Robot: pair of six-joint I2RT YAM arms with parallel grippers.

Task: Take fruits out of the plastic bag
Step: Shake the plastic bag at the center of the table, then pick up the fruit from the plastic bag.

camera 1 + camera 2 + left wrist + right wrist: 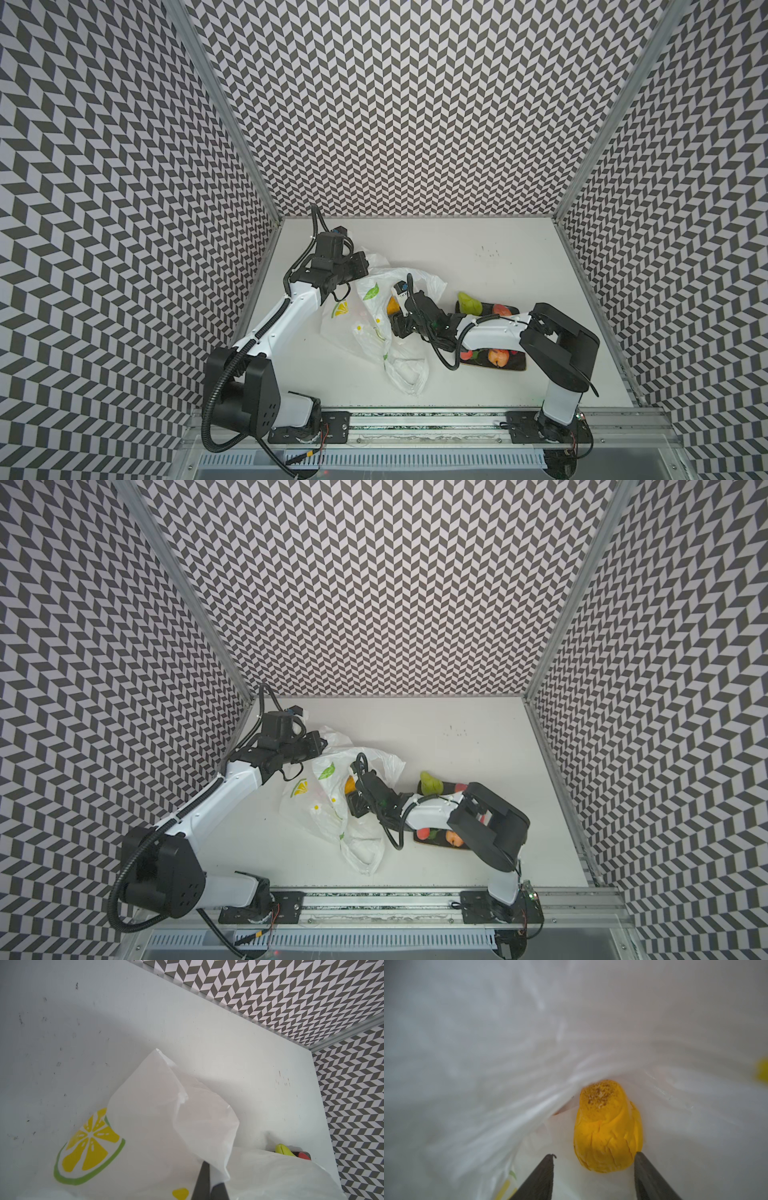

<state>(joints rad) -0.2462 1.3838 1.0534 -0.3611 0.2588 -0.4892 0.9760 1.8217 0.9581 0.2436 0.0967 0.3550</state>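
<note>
yellow pear lies lengthwise, speckled end apparently away from spread right gripper; left gripper pinches bag.

Legible text, numerals and brand marks: none in any view. Plastic bag, left of the table's middle: printed motifs only, yellow lemon slices and green leaves, with no lettering to be made out. Small white tag with blue marking on the right arm, above the bag: too small to read.
</note>
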